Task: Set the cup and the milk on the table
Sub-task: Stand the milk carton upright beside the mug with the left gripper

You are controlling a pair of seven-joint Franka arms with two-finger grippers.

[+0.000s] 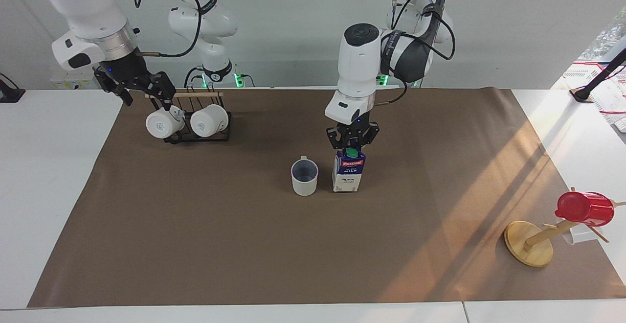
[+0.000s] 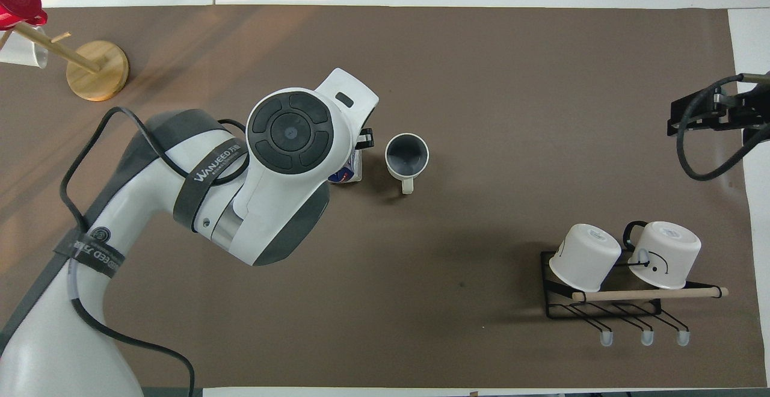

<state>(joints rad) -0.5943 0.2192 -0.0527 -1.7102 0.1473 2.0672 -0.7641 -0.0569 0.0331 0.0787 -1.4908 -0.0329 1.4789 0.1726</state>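
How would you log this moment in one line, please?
left gripper: shut on milk carton, beside mug | right gripper: waiting high, clear of mug rack

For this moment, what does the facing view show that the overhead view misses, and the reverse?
Only the facing view shows the left hand gripping the top of the milk, with its green cap and MILK label, and the carton standing upright on the table; it also shows the right hand raised high, clear of the mug rack. Both views show the cup handle pointing toward the robots; in the overhead view the left arm hides most of the carton. Both show cup and milk side by side, apart, and the red cup on its wooden stand.
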